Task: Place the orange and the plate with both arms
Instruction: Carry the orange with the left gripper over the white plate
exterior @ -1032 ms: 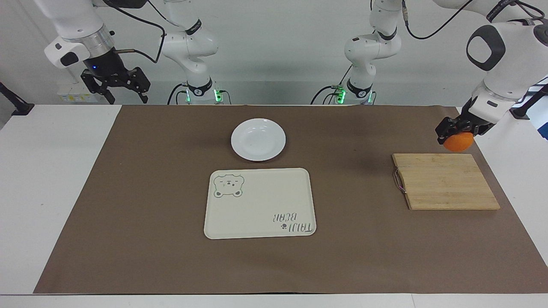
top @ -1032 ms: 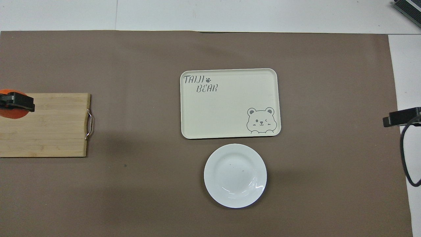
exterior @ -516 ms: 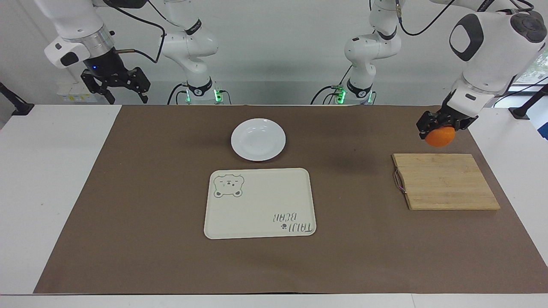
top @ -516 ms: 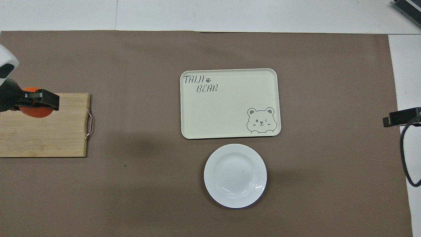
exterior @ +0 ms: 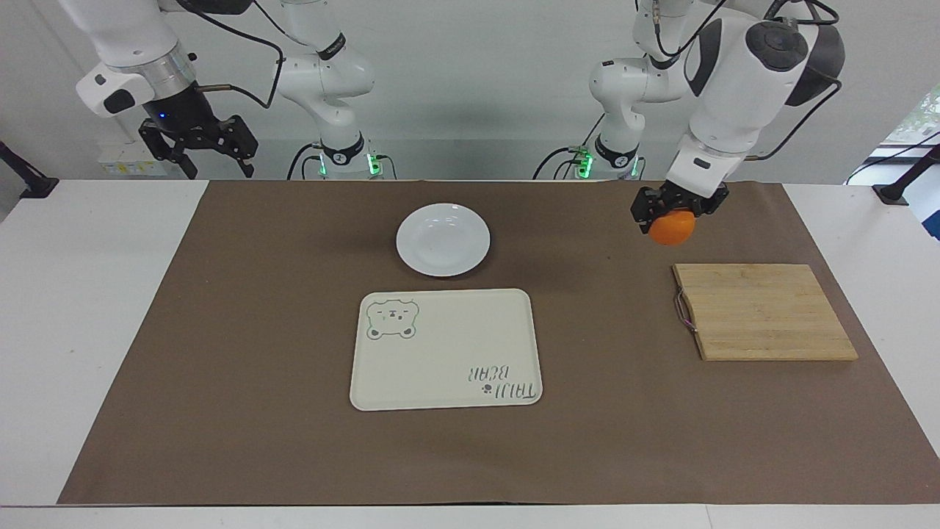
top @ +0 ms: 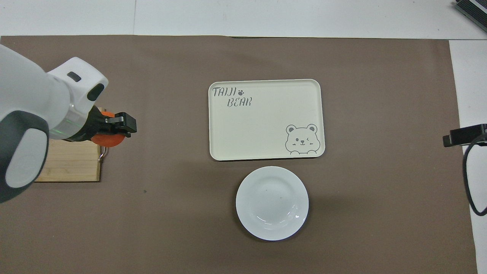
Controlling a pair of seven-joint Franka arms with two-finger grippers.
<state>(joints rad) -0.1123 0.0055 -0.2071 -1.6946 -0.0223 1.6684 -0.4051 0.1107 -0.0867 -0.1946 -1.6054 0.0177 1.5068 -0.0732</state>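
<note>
My left gripper (exterior: 672,218) (top: 110,134) is shut on the orange (exterior: 671,229) (top: 108,140) and hangs in the air over the brown mat, just off the handle end of the wooden cutting board (exterior: 764,311) (top: 74,163). The white plate (exterior: 443,239) (top: 272,203) lies on the mat near the robots, beside the cream bear tray (exterior: 446,348) (top: 266,119). My right gripper (exterior: 200,156) waits raised over the table's edge at the right arm's end, fingers spread open, nothing between them; in the overhead view only its tip (top: 465,135) shows.
The brown mat (exterior: 257,353) covers most of the white table. The left arm's white body hides much of the cutting board in the overhead view. A dark cable (top: 470,179) loops under the right gripper's tip.
The left arm has carried the orange from over the cutting board's outer end toward the table's middle, past the board's handle. The right arm, plate and tray have not moved.
</note>
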